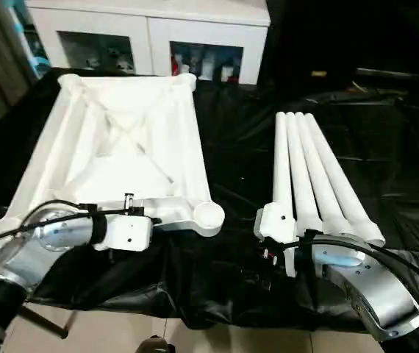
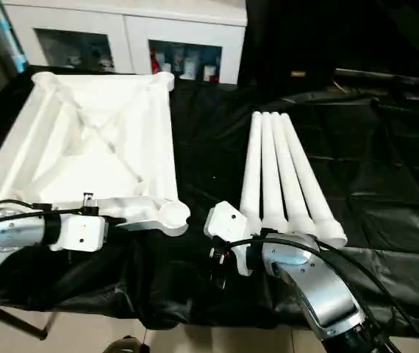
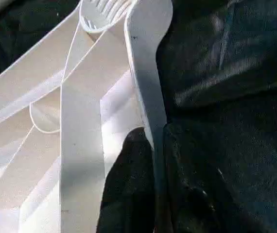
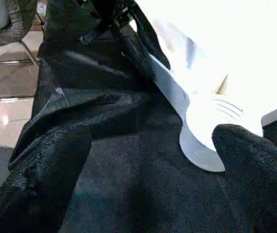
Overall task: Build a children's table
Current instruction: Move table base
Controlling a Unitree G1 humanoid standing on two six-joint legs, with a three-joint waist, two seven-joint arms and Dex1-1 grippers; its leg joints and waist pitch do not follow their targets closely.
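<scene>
The left gripper (image 3: 153,194) is pinching the near rim of the upturned tabletop (image 1: 121,147) lying left on the bench (image 1: 386,147). The right gripper (image 4: 150,170) is hovering wide near the four legs (image 1: 312,169); steadying the top before reaching seems wise.

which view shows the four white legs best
The left eye view: all four legs lie side by side on the black cloth, visible along their length. The right eye view shows the same, with the right arm covering their near ends. The wrist views show the tabletop and cloth instead.
</scene>
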